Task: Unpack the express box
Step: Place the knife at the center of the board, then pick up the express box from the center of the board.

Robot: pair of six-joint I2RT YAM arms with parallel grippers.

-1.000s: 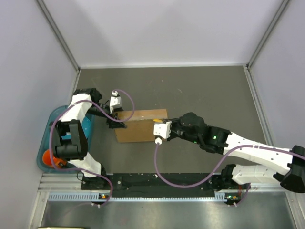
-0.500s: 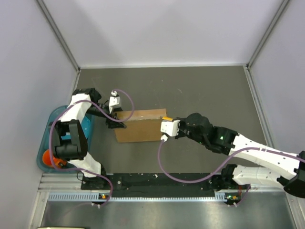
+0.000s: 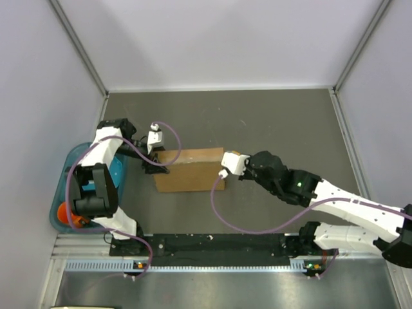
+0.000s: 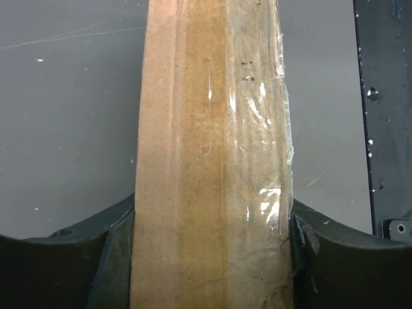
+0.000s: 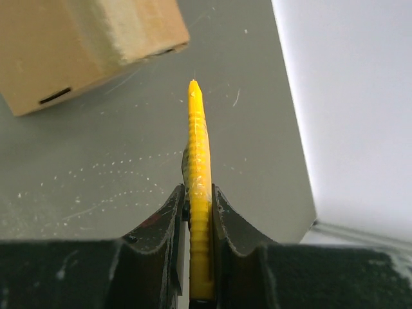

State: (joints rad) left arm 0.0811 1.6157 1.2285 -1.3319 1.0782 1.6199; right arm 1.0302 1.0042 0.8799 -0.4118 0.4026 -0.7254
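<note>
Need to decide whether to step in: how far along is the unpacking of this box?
Done: the right end effector grips the yellow utility knife, and the left end effector clamps the express box at its left end. In hand: the knife sits just off the box's right edge; whether the seam is cut I cannot tell. Left: clear tape covers the clamped end, the box looks closed, nothing is out.

The express box (image 4: 206, 161) runs up the middle of the view as a narrow brown cardboard face. The left gripper (image 4: 211, 225) clamps it, one dark finger (image 4: 77, 257) pressed against each side. Clear tape (image 4: 261, 129), wrinkled and glossy, covers the right-hand part of that face. Grey table (image 4: 71, 116) with faint scratches and white specks lies on both sides, and a black rail (image 4: 386, 96) with screws borders it at the right.
</note>
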